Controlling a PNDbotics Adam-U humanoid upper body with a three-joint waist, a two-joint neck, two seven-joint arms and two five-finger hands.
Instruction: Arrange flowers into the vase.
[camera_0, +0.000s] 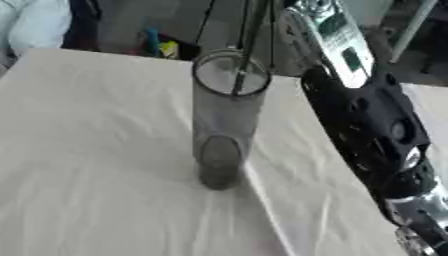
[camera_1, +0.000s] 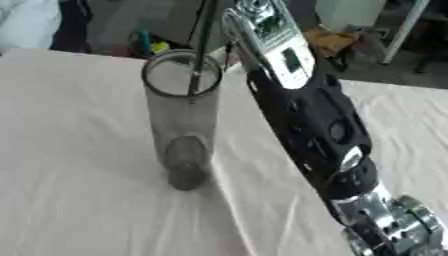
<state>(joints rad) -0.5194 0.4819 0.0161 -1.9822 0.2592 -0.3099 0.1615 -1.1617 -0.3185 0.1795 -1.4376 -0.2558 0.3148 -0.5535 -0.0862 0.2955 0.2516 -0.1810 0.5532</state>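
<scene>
Vase: clear grey-tinted cylinder, upright on the white tablecloth, sitting just above frame centre in the left eye view and shifted toward 10 o'clock of centre in the right eye view. Flower stem: thin, dark, comes down from the 12 o'clock edge, passes through the rim and its lower end is inside the vase mouth, leaning against the far-right side of the rim; no bloom visible, top of the stem is cut off by the frame. Right arm: black shell with silver joints, runs from the 5 o'clock corner diagonally up to roughly 12 o'clock, passing just beside the vase on its 3 o'clock side, not visibly touching it. The right hand itself is out of frame at the top, so finger state can't be told, nor whether it holds the stem. Left hand shows in neither view. Cloth has creases fanning out from the vase base toward 6 o'clock.
</scene>
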